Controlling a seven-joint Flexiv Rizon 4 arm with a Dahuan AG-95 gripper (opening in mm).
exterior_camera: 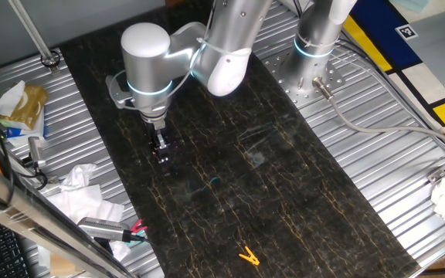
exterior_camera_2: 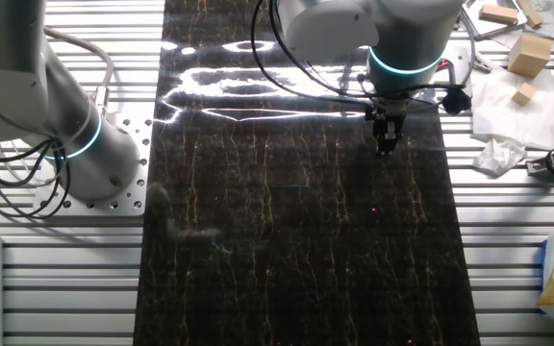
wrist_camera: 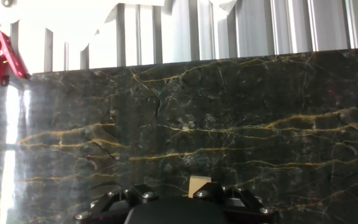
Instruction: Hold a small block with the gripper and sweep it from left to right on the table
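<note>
The arm [exterior_camera: 207, 54], its blue ring lit, bends over the dark veined desk [exterior_camera: 284, 193] and points its wrist straight down, the black gripper [exterior_camera: 161, 151] upright with its fingertips at or just above the slab, near one long edge. In the hand view the gripper [wrist_camera: 199, 186] is open around the block [wrist_camera: 197, 185], a tan cube between the fingertips, only its top part showing above the black gripper body. From the other fixed view the gripper [exterior_camera_2: 385, 140] hangs near the desk's long edge, just beside the ribbed metal [exterior_camera_2: 508, 240]; the block is too small to make out there. A yellow clip [exterior_camera: 247, 255] lies well apart, near the desk's short edge. A second arm [exterior_camera_2: 56, 106] stands upright off the slab. Crumpled paper [exterior_camera: 79, 189] lies on the metal beside the desk.
</note>
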